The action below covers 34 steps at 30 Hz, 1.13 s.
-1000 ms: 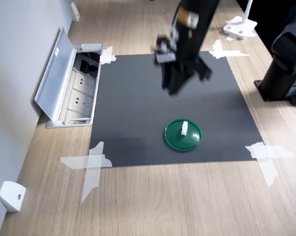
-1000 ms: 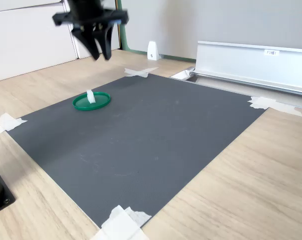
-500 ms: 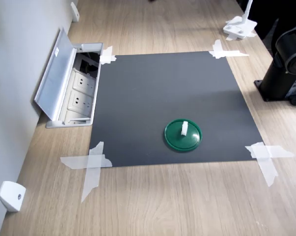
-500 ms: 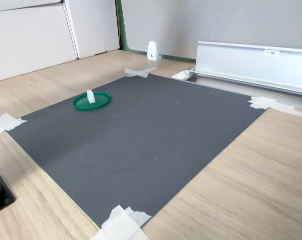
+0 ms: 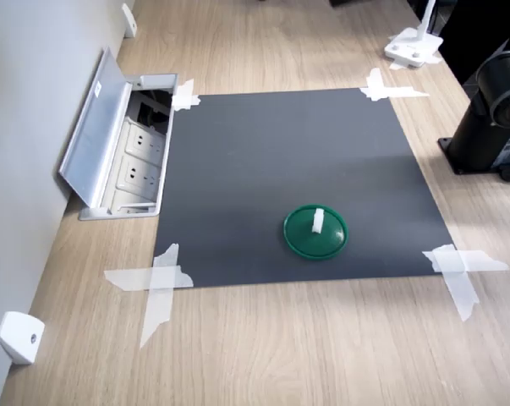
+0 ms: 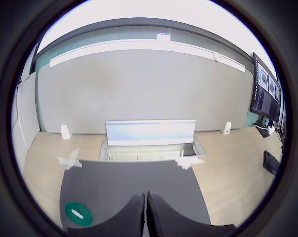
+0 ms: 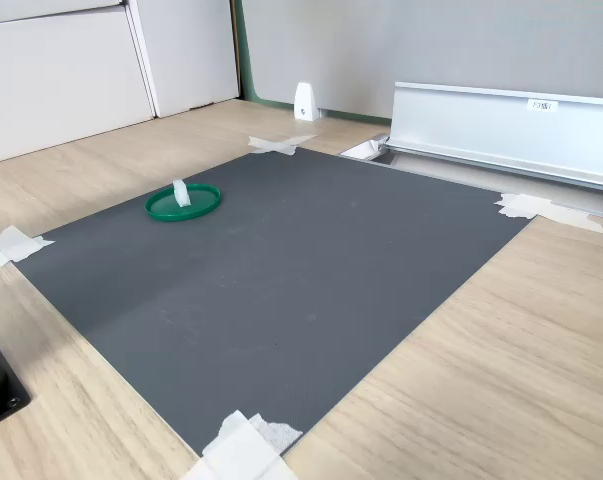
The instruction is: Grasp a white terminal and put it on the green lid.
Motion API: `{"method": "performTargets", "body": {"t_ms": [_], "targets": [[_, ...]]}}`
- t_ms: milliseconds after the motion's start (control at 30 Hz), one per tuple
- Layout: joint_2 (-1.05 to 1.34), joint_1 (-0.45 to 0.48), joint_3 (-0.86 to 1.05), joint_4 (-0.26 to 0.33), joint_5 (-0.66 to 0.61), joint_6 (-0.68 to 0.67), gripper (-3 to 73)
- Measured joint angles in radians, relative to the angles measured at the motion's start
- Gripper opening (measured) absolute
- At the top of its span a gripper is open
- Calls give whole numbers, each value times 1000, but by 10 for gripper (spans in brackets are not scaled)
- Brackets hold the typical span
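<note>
While your arm sits high above the worktop [image 5: 263, 347], end effector [image 6: 145, 215] fingers pressed together, empty, white terminal [image 5: 317, 221] on green lid [image 5: 315, 239] at seven o'clock.

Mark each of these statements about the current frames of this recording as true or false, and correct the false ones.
1. The white terminal is on the green lid. True.
2. The claw is clamped on the terminal. False: in the wrist view its fingers are together with nothing between them, away from the lid.
3. The green lid sits on the dark mat. True.
4. The arm hangs over the mat in both exterior views. False: neither exterior view shows the arm above the mat.
5. The lid lies in the open socket box. False: the box is beside the mat's edge, and the lid is apart from it.
6. Tape strips hold the mat's corners to the wooden table. True.
</note>
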<state>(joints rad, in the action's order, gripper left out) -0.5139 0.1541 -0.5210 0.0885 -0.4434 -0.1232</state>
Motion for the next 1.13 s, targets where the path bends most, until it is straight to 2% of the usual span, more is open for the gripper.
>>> {"method": "performTargets", "body": {"t_ms": [267,533,1133], "targets": [[296,0,279,8,100,0,-7],[481,0,432,8,213,0,-7],[525,0,466,8,242,1,-8]]}}
